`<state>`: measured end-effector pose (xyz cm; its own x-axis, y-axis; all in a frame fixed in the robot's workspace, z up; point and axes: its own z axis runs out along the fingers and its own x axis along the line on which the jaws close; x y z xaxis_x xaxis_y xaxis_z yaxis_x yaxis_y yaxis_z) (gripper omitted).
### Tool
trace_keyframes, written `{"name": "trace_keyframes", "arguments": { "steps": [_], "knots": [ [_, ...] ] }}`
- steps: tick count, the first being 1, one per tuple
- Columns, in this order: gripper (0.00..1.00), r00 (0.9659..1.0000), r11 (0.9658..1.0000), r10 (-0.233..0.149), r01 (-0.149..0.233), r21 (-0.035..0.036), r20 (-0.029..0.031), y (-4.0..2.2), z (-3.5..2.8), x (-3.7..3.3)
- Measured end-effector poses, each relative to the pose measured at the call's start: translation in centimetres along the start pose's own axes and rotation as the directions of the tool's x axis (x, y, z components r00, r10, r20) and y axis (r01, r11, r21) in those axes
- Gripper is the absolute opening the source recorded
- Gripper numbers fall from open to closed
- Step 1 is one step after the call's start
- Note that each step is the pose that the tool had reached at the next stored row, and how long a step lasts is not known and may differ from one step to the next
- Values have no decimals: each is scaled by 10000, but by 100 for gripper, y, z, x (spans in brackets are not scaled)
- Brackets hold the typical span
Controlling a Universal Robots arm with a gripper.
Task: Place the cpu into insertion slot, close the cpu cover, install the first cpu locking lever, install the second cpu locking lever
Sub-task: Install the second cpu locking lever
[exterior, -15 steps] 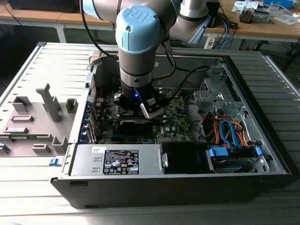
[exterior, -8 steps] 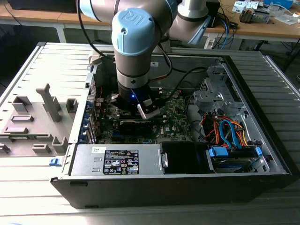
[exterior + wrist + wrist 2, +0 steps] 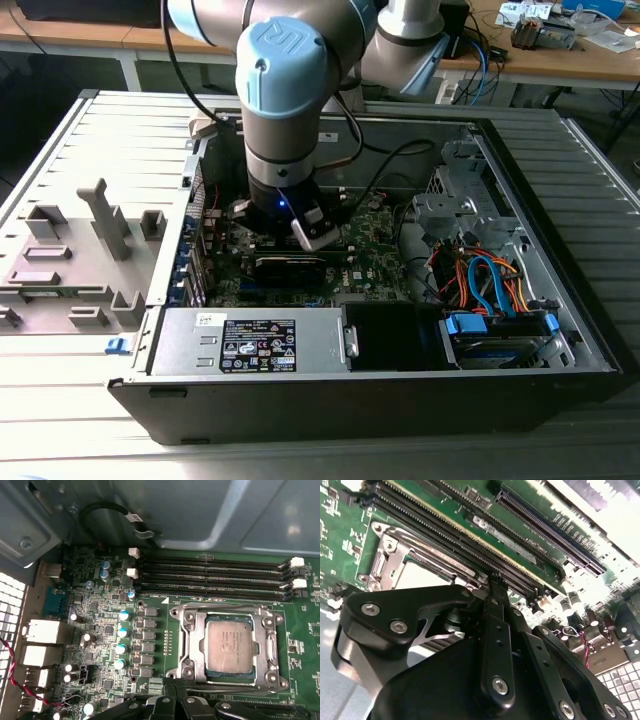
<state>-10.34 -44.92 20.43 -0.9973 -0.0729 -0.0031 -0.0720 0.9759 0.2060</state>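
Observation:
The cpu (image 3: 229, 647), a square silvery-grey chip, lies in the insertion slot (image 3: 187, 672) on the green board. The cpu cover (image 3: 271, 645), a silver frame, lies flat around it, and the chip shows through its window. My gripper (image 3: 174, 696) hangs just beside one edge of the socket with its black fingers drawn together and nothing between them. In the second wrist view the gripper (image 3: 495, 580) points down at the board, with the slot (image 3: 387, 562) and part of the cpu (image 3: 420, 577) right beside its tip. In the exterior view the arm's wrist (image 3: 283, 150) stands over the board inside the case.
Long black memory slots (image 3: 210, 575) run along the socket's far side, with a black cable (image 3: 115, 515) and the grey case wall beyond. A power supply (image 3: 250, 340) and a drive bay with blue and orange cables (image 3: 490, 285) line the case front. A grey fixture (image 3: 70, 260) lies outside.

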Motion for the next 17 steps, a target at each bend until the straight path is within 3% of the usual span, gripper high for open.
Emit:
{"name": "trace_keyframes", "arguments": {
  "steps": [7,17],
  "knots": [
    [11,9996,9996,-265,265,-5,-55,70,27,-6],
    [11,9982,9982,-587,586,-117,-108,49,64,-6]
  ]
}}
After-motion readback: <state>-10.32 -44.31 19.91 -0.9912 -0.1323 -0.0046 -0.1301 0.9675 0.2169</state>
